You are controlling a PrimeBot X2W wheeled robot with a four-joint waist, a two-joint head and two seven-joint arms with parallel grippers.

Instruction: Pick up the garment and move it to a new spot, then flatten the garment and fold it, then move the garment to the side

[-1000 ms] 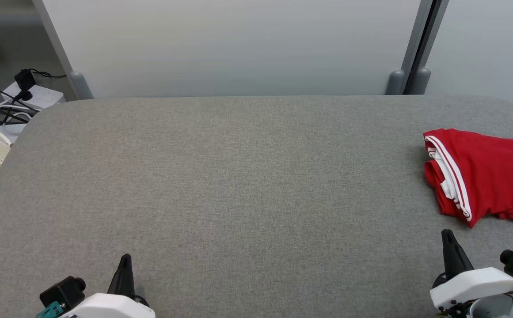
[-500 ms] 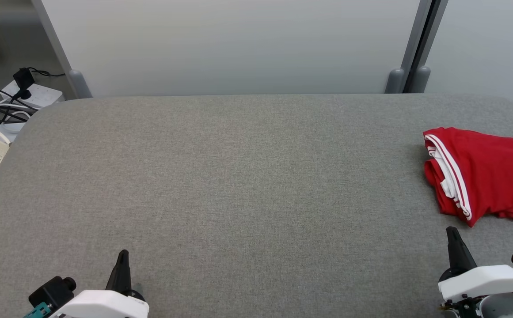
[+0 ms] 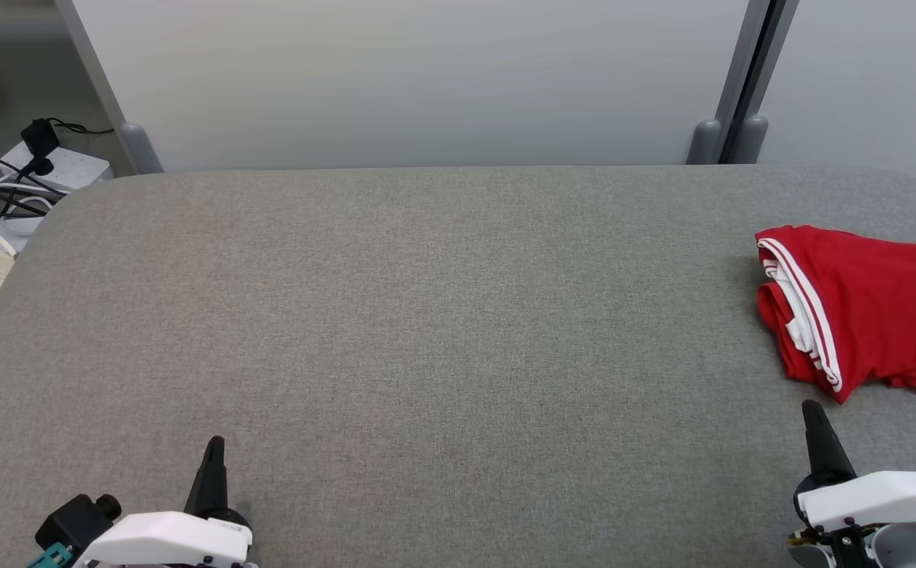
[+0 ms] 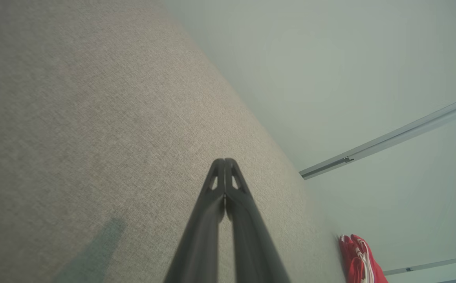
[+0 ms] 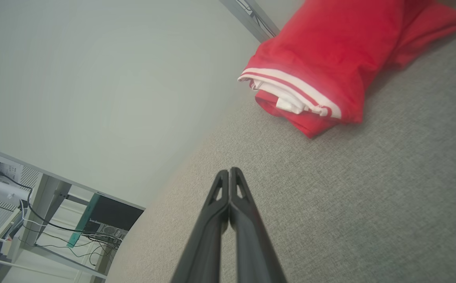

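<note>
On tabletop (image 3: 426, 315), far right: one red garment (image 3: 860, 315), bunched, unheld.
Head view: two grippers near the front edge, left gripper (image 3: 213, 454) and right gripper (image 3: 814, 418), both closed, empty. Left wrist view: gripper closed tight, garment well apart. Right wrist view: same closure, garment near ahead. Likely soft, light, limp; grasp at the white-striped hem (image 5: 290, 84) fold.

The left gripper (image 3: 214, 443) has slid slightly toward the left of the head view and the right gripper (image 3: 811, 407) slightly toward the right, their white bodies rising a little. The far edge of the table (image 3: 458, 170) sits slightly higher in frame: the camera has moved a little.
</note>
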